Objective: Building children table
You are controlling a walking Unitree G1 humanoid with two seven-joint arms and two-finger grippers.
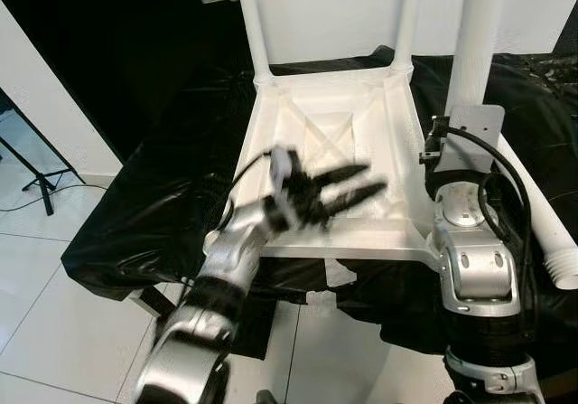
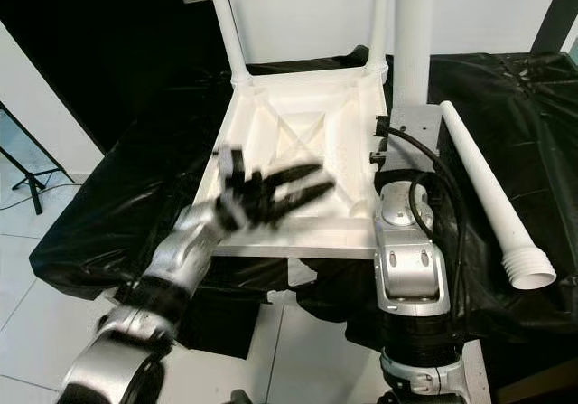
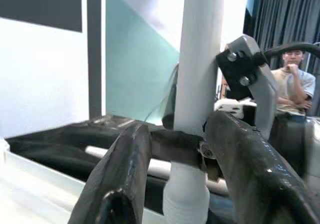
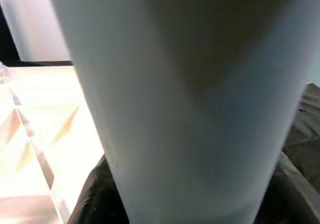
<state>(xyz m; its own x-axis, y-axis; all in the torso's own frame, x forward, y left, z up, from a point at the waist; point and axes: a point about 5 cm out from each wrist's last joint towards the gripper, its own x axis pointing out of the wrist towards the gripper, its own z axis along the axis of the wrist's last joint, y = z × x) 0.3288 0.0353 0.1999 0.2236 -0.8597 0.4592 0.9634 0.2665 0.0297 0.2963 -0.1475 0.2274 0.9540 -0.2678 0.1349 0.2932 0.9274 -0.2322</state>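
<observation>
A white plastic table top (image 1: 307, 232) lies upside down on a black-covered surface, with two white legs (image 1: 251, 24) standing at its far corners. A third white leg (image 1: 477, 33) is held upright beside the table top's right edge. My right gripper (image 3: 182, 146) is shut on it, and the tube is seen close up in the right wrist view (image 4: 190, 103). Its ribbed lower end (image 3: 186, 201) shows in the left wrist view. My left gripper (image 1: 373, 178) is blurred and open over the ribbed underside, with its fingers (image 3: 125, 174) pointing at that leg.
A loose white leg (image 2: 492, 192) lies on the black cover (image 1: 153, 214) at the right. White tiled floor (image 1: 54, 332) and a tripod foot (image 1: 36, 183) are at the left. A person (image 3: 295, 83) is beyond the table. A dark doorway lies at the back left.
</observation>
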